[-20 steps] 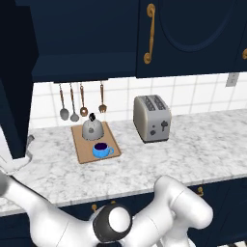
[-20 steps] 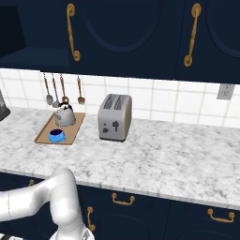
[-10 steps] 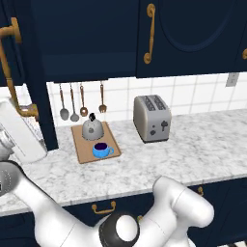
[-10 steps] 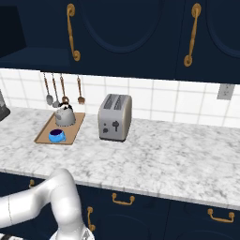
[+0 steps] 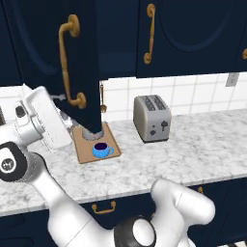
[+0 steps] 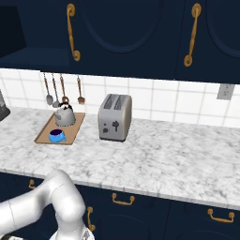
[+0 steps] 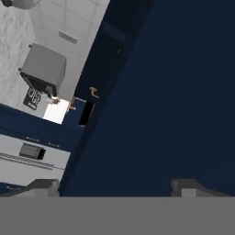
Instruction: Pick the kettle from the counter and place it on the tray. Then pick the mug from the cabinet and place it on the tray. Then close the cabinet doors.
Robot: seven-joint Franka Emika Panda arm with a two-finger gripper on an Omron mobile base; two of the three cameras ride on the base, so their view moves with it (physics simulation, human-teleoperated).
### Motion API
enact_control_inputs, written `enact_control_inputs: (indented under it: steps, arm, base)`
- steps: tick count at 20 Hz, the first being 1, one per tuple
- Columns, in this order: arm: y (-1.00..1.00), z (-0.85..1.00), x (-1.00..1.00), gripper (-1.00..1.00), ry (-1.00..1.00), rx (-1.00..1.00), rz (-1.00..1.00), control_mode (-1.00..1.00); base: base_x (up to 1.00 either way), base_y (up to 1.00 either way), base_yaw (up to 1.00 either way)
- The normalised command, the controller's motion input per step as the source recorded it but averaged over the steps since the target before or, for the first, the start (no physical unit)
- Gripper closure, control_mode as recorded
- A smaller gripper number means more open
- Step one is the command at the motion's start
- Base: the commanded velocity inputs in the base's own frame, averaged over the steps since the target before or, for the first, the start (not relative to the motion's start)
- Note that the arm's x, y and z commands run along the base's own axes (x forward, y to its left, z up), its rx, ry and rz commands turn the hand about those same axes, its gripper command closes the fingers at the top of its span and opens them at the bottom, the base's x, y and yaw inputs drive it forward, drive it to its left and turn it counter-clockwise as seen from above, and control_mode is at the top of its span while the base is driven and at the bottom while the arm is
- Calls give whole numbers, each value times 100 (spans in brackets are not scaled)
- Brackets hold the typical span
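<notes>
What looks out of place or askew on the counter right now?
Nothing spilled or tipped. The kettle and mug stand upright on the tray, toaster square on the counter. One thing stands out: a cabinet door swung partway open, with the open gripper close against its panel.

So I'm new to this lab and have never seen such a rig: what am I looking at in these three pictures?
It's a simulated kitchen with a white robot arm on a driving base. Two cameras sit on the base behind the arm, left and right; the third looks along the gripper. On the marble counter lies a wooden tray carrying the kettle and blue mug, with a toaster beside it. The gripper is open, holding nothing, close against a navy cabinet door that stands swung out.
</notes>
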Motion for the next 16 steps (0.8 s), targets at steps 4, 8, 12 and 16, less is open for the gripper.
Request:
enact_control_inputs:
  steps: [4,8,12,16]
  arm:
    - [-57,4,68,-100,6,4,0,-100]
    - [-52,1,74,-100,6,5,0,-100]
    - [-52,3,77,-100,6,6,0,-100]
    - [-49,6,81,-100,6,6,0,-100]
  base:
    - [0,0,0]
    - [0,0,0]
    - [0,0,0]
    - [0,0,0]
